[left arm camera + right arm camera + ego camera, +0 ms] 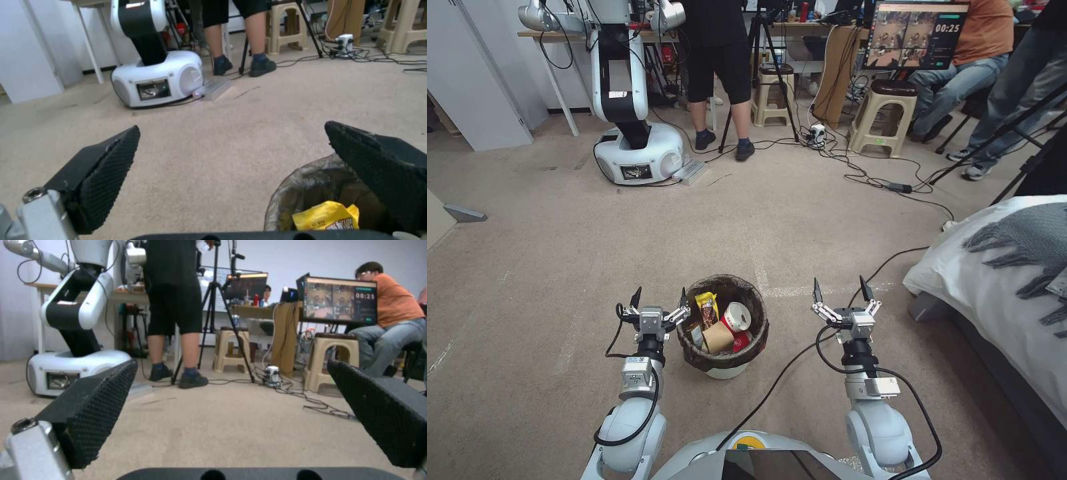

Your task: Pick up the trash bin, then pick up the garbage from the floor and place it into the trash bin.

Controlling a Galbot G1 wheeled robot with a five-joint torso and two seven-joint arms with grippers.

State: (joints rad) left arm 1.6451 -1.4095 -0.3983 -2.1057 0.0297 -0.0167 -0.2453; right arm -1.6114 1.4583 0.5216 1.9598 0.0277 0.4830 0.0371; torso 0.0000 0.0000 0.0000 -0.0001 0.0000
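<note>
The trash bin (724, 361), a small white pail with a dark liner (307, 180), stands on the carpet just in front of me. Garbage lies inside it: a yellow wrapper (707, 308) (327, 215), a red-and-white cup (737, 317) and a brown cardboard piece (718, 338). My left gripper (660, 297) (231, 128) is open and low beside the bin's left rim, its inner finger right at the rim; I cannot tell if it touches. My right gripper (840, 290) (231, 363) hangs open to the right of the bin, holding nothing.
A bed (1014, 280) with a white cover stands at the right. Another white robot (627, 133) stands ahead on the left. Stools (887, 113), tripod legs, floor cables (894, 260) and people fill the back. Open carpet lies ahead and to the left.
</note>
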